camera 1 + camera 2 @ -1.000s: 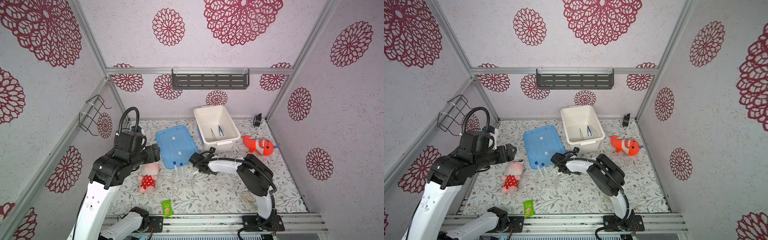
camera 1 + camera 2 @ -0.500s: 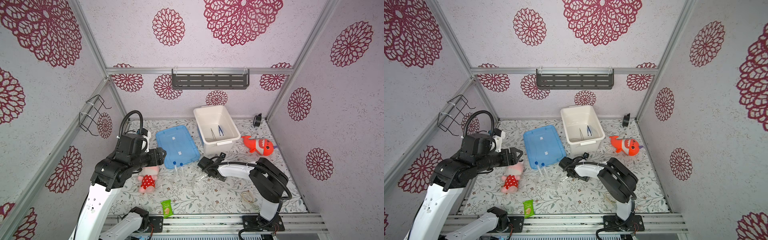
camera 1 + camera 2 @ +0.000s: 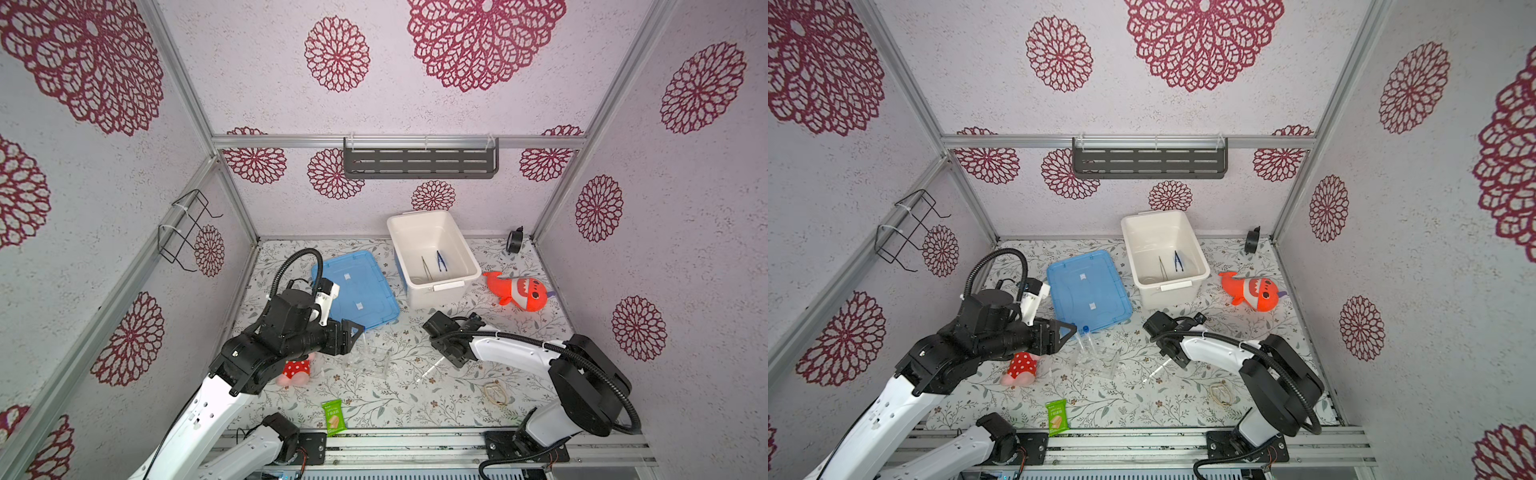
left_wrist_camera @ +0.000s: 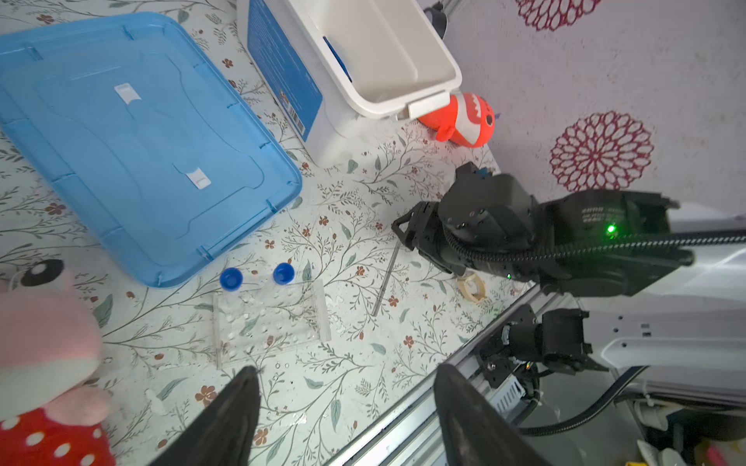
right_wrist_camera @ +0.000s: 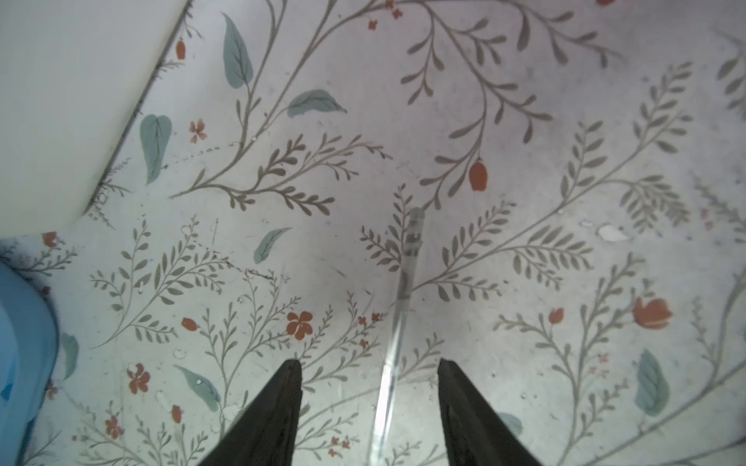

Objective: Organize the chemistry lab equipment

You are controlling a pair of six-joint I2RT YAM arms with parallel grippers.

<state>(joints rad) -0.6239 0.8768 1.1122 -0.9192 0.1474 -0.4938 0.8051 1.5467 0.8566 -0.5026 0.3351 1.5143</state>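
Straddling the thin clear rod point(image 5: 403, 282) that lies on the floral bench point(image 5: 565, 101), the right tool point(image 5: 369, 365) stands open, one finger on each side, neither visibly touching it. The left tool point(image 4: 347, 373) hangs open and empty above a clear rectangular piece point(image 4: 270, 322); two clear tubes with blue caps point(image 4: 231, 278) sit at its edge, close to the blue lid point(image 4: 133, 133). Dark blue tweezers point(image 3: 440, 261) and metal tweezers point(image 3: 427, 268) lie inside the white bin point(image 3: 424, 297)

Open mat point(image 3: 395, 401) surrounds the thin clear rod point(image 3: 432, 369), with the white bin point(image 3: 436, 296) and blue lid point(image 3: 357, 286) standing nearby.
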